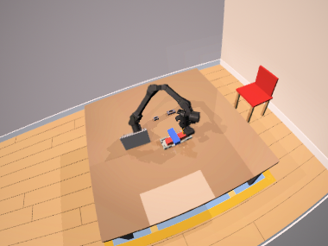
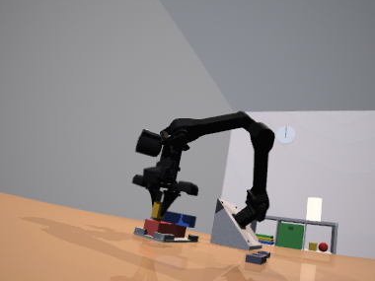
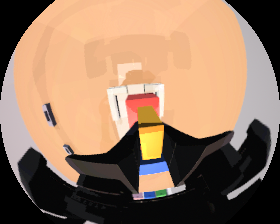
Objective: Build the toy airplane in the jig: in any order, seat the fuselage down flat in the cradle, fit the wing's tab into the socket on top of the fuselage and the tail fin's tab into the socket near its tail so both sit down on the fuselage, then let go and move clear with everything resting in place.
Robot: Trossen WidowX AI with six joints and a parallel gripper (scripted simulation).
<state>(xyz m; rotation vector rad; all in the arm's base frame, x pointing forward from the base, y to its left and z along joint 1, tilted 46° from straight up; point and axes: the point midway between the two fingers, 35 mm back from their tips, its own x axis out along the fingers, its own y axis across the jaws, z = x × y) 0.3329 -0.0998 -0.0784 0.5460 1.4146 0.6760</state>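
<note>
The red fuselage [image 1: 169, 141] [image 2: 157, 227] [image 3: 142, 103] lies in the pale cradle [image 2: 165, 238] [image 3: 161, 93] and looks flat. The blue wing [image 1: 173, 135] [image 2: 184, 220] [image 3: 153, 168] lies across the top of the fuselage; its tab is hidden. My gripper [image 2: 158, 211] [image 3: 146, 123] is shut on the yellow tail fin [image 2: 156, 209] [image 3: 151, 145], which is upright over the tail end of the fuselage. In the exterior view the fin's lower end is at or just above the fuselage top. The socket there is hidden, so I cannot tell whether the tab is in it.
A grey slanted panel [image 1: 135, 140] [image 2: 224, 228] stands near the arm's base. Two small dark blocks lie on the table, the larger one [image 1: 171, 112] [image 2: 256, 258] [image 3: 49, 115] and a smaller one [image 1: 156, 118] [image 3: 68, 149]. A pale rectangle [image 1: 179, 197] lies near the table's front edge.
</note>
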